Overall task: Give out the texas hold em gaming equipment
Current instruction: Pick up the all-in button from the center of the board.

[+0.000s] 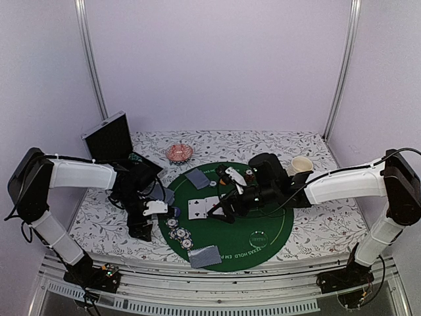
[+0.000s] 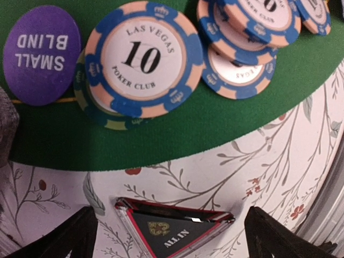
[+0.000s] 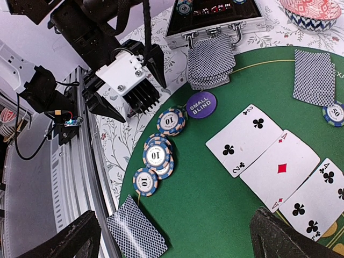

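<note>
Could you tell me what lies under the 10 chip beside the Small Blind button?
Under the 10 chip lies another chip; only its dark striped edge shows, its face covered.

- You see blue poker chips (image 2: 144, 59): smooth, faintly glossy plastic.
- Green mat (image 2: 161, 134): matt, felt-like cloth.
- ALL IN marker (image 2: 174, 228): glossy clear plastic.
- Case (image 3: 215, 24): probably metal; your view clips it.

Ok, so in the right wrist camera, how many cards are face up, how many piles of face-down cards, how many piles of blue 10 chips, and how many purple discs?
Face-up cards: 3
Face-down card piles: 3
Piles of blue 10 chips: 3
Purple Small Blind disc: 1
Total: 10
</note>
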Available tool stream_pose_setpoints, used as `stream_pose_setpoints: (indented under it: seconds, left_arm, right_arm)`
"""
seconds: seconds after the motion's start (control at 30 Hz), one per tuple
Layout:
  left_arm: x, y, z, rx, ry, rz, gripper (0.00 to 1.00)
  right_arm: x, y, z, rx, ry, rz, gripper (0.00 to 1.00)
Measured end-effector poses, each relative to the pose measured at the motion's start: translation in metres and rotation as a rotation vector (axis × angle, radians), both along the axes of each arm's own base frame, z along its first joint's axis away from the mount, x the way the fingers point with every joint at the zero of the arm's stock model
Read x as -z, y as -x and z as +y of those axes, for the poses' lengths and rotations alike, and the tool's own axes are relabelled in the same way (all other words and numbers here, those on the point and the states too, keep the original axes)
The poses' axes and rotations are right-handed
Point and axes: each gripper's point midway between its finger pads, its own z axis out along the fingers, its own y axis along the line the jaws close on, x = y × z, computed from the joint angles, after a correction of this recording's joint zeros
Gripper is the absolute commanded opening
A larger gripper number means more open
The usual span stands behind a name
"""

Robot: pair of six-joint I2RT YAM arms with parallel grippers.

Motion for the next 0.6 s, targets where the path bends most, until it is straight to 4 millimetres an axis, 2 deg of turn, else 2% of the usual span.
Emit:
stream_pose_setpoints:
  seconds: [0.17,0.3,0.43,0.6]
  left_arm:
    - [0.001,0.000,0.007,-0.012,-0.038,-0.019,0.98]
    - [0.002,0.010,0.015,-0.017,-0.081,-0.046,0.95]
    - [0.003,0.019,0.014,-0.023,-0.088,-0.062,0.95]
    - [0.004,0.015,0.012,-0.062,-0.086,-0.078,0.95]
  right_arm:
    - [0.000,0.000,0.000,0.000,0.000,-0.001,0.99]
    - [0.000,0.000,0.000,-0.001,0.001,-0.003,0.99]
    - [0.000,0.000,0.000,-0.001,0.001,-0.003,0.99]
    - [0.000,0.000,0.000,0.000,0.002,-0.004,0.99]
